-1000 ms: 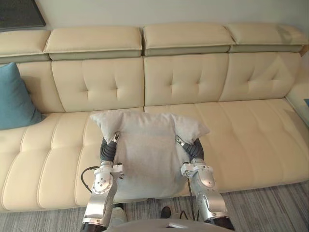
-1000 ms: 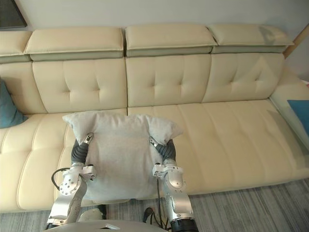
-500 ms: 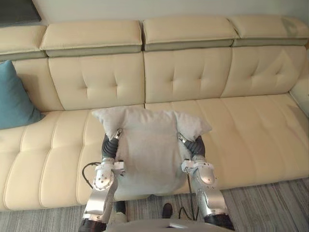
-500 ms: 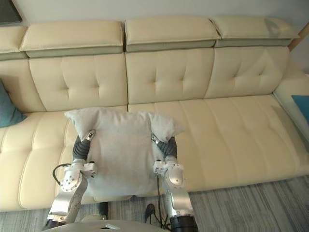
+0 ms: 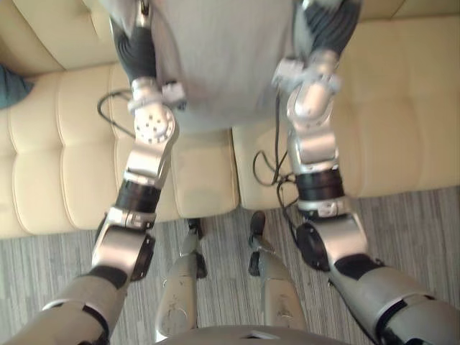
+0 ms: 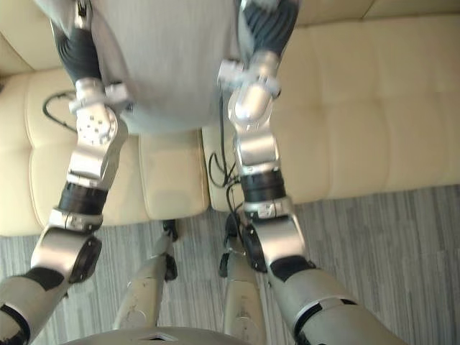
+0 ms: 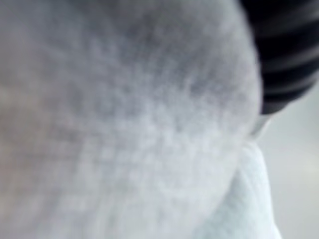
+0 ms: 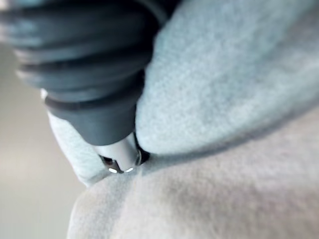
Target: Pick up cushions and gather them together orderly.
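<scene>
While the grey cushion (image 5: 215,65) is being carried over the sofa (image 5: 402,108), it is being held by its fabric on both sides: left fingers closed on it near its left edge, right fingers near its right edge, with the dark ribbed covers pressed into the fabric. Likely reason for the two-sided grip: a big soft body is being kept from sagging or twisting, which one hand alone could not be trusted with. The cushion is being held up in front of the arms, its lower edge hanging over the seat's front, apparently so that nothing is being dragged across the upholstery. Both hands are being kept clenched. In the right wrist view a bit of silver is being seen tucked into a fold beside the cover, and in the left wrist view fabric is being pressed right up against the cover. A sliver of a teal cushion (image 5: 8,83) is being seen at the sofa's left end, well apart. That is judged to be the gathering spot, but letting go of the grey cushion here on the seat is probably being called for next. Risk: slip if either grip is eased too early.
</scene>
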`<state>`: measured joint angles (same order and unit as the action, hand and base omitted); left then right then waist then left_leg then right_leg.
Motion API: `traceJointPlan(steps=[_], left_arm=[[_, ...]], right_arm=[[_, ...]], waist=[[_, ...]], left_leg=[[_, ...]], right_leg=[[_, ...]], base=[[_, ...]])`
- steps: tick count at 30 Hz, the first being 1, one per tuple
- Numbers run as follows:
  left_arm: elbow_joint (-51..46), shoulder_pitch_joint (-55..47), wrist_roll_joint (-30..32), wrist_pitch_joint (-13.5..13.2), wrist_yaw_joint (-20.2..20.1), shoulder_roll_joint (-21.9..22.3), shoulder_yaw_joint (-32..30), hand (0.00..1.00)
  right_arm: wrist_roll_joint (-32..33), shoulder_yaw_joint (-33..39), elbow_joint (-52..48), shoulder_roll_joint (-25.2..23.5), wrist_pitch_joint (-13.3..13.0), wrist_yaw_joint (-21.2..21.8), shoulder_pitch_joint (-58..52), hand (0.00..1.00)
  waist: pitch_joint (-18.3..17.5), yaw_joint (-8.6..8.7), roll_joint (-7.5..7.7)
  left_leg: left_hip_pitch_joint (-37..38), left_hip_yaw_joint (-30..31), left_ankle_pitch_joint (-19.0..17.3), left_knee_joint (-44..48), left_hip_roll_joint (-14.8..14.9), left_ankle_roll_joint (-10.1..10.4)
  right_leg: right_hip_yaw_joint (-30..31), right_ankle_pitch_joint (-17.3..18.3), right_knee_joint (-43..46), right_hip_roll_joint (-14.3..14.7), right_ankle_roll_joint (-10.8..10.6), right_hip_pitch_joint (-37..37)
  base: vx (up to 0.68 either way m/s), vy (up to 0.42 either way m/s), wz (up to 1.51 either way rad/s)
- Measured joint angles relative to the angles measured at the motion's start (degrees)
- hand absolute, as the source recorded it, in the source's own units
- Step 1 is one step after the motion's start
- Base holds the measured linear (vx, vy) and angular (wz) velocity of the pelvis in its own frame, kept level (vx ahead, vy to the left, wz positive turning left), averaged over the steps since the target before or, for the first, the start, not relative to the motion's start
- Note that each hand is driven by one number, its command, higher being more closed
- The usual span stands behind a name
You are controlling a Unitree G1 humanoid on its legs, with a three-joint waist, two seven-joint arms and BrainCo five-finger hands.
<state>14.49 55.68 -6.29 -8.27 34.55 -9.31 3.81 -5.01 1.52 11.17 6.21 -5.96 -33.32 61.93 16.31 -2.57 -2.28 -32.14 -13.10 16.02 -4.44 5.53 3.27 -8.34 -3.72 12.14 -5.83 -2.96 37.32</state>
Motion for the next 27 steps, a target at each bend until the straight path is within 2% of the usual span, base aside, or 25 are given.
traceJointPlan(steps=[2, 4, 6, 9, 11, 12, 14, 19, 23, 27], left_arm=[[1.4, 2.7, 0.0, 0.0, 0.3, 0.4, -1.0, 1.00], [3.1, 5.8, -0.2, -0.1, 0.2, 0.4, -1.2, 1.00], [4.2, 7.7, -0.3, -0.1, 0.3, 0.5, -2.1, 1.00], [6.7, 9.9, -0.4, -0.1, 0.2, 1.7, -3.8, 1.00], [7.0, 10.6, -1.1, 0.0, 0.1, 1.7, -4.1, 1.00], [7.0, 10.9, -1.8, 0.0, 0.0, 1.8, -4.4, 0.00], [7.9, 11.2, -2.6, 0.1, -0.3, 2.9, -6.0, 0.00], [9.1, 13.4, -3.6, 0.1, -1.2, 3.2, -8.6, 0.00], [10.0, 14.7, -4.8, 0.3, -2.6, 0.4, -9.7, 0.00], [11.9, 15.3, -4.7, 0.8, -4.7, -4.7, -10.1, 0.00]], right_arm=[[0.0, 0.7, 0.4, 0.3, 0.0, -0.8, 2.5, 1.00], [0.0, 1.8, 1.1, 0.5, 0.1, -2.3, 5.0, 1.00], [0.1, 2.1, 3.3, 0.8, 0.1, -2.7, 7.5, 1.00], [0.2, 2.2, 6.1, 1.3, 1.0, -3.3, 10.3, 1.00], [0.3, 2.2, 6.1, 1.4, 1.2, -3.5, 11.3, 1.00], [0.7, 2.6, 7.3, 1.6, 1.2, -3.6, 12.6, 0.00], [1.6, 3.4, 9.4, 1.6, 1.4, -3.5, 14.0, 0.00], [6.3, 4.6, 10.7, 2.8, 1.0, -3.5, 16.3, 0.00], [12.0, 6.0, 10.7, 4.0, -0.1, -2.6, 16.8, 0.00], [13.8, 5.9, 11.8, 6.2, -0.1, -1.7, 16.8, 0.00]], waist=[[1.3, -0.05, -0.19], [1.9, 0.04, -0.21], [3.3, 0.01, -0.24], [4.1, 0.11, -0.21], [4.1, 0.00, -0.19], [4.2, -0.11, -0.18], [4.9, -0.15, -0.21], [5.6, -0.10, -0.19], [5.7, 0.12, -0.15], [5.7, 0.51, -0.15]], left_leg=[[-1.2, 0.6, 0.1, 0.0, -0.1, 0.1], [-4.9, 0.9, 1.9, 0.0, -0.1, 1.5], [-6.7, 1.3, 2.4, 0.0, 0.1, 1.3], [-9.8, 2.2, 3.5, 0.0, 0.5, 2.6], [-11.7, 2.3, 3.7, 0.0, 0.9, 2.4], [-13.4, 2.4, 4.0, 0.0, 1.1, 2.4], [-14.3, 2.7, 4.5, 0.0, 1.1, 3.0], [-16.6, 3.6, 4.9, 0.0, 0.9, 2.8], [-18.2, 3.5, 4.9, 0.0, 0.8, 2.9], [-18.4, 3.5, 5.1, 0.0, 0.6, 2.6]], right_leg=[[0.0, 0.0, 0.7, -0.1, 0.0, 1.6], [-0.2, 0.1, 1.9, -0.5, 0.1, 5.5], [-0.4, 0.3, 3.2, -0.5, 0.4, 7.7], [-1.4, 0.4, 4.0, -0.5, 0.7, 10.8], [-1.9, 0.7, 5.2, -0.4, 1.1, 12.9], [-2.2, 0.9, 6.2, -0.3, 1.4, 14.9], [-2.6, 1.2, 7.3, -0.5, 1.8, 16.1], [-3.6, 4.0, 12.8, -1.6, 2.4, 20.2], [-3.6, 4.2, 14.2, -1.9, 2.5, 22.3], [-3.5, 4.3, 14.7, -2.1, 2.5, 22.7]], base=[[0.02, -0.003, 0.05], [0.03, -0.014, 0.12], [0.04, -0.013, 0.05], [0.03, -0.014, 0.10], [0.01, 0.004, 0.09], [0.00, 0.009, 0.09], [-0.02, 0.001, 0.11], [-0.07, -0.037, 0.17], [-0.07, -0.064, 0.04], [-0.06, -0.087, 0.02]])
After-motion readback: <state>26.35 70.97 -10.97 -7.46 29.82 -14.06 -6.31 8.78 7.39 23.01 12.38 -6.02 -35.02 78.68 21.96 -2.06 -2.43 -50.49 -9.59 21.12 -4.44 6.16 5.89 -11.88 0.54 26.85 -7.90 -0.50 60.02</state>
